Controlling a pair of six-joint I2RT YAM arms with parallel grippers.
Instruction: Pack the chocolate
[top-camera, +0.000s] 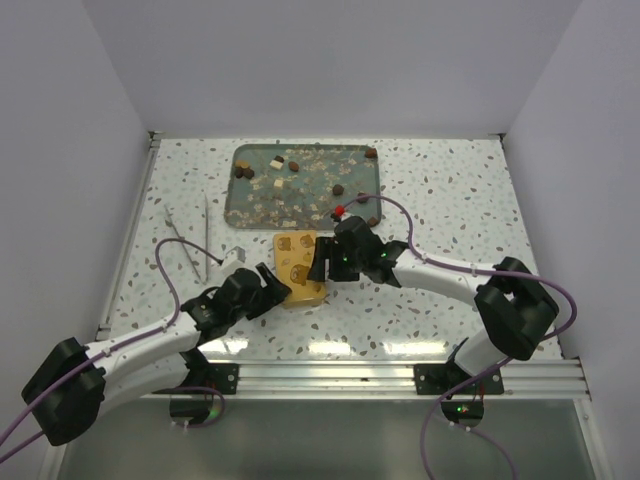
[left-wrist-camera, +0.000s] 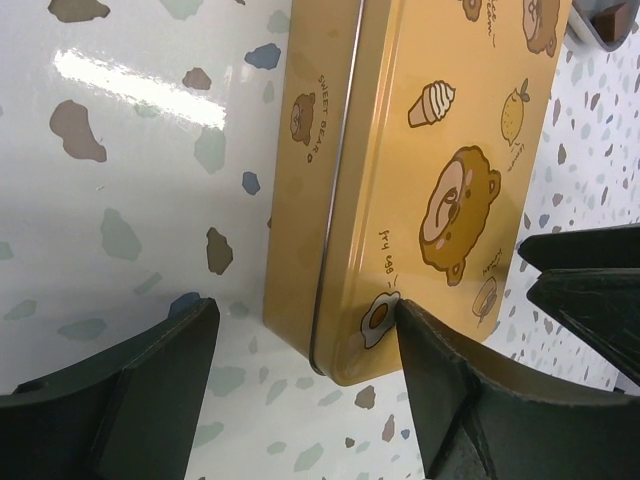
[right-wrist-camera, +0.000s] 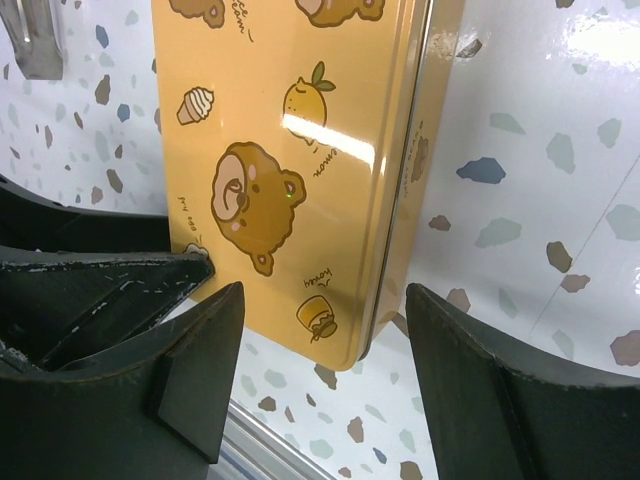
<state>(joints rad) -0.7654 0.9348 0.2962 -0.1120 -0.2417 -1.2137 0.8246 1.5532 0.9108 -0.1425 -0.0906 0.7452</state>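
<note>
The chocolate pieces, dark brown (top-camera: 241, 171) and cream-white (top-camera: 277, 162), lie in the grey tray (top-camera: 232, 205) at the back. The gold tin (top-camera: 300, 268) with bear pictures lies flat in front of the tray, its lid on. My left gripper (top-camera: 277, 287) is open at the tin's near left corner. In the left wrist view (left-wrist-camera: 310, 385) the tin's corner (left-wrist-camera: 400, 180) lies between the fingers, and the right finger (left-wrist-camera: 450, 370) touches it. My right gripper (top-camera: 322, 262) is open at the tin's right side, astride its near corner (right-wrist-camera: 290, 180) in the right wrist view (right-wrist-camera: 320, 375).
White tongs (top-camera: 190, 240) lie left of the tin. A small red plug (top-camera: 340, 211) sits on my right wrist. The metal rail (top-camera: 400, 375) runs along the table's near edge. Walls enclose the left, back and right.
</note>
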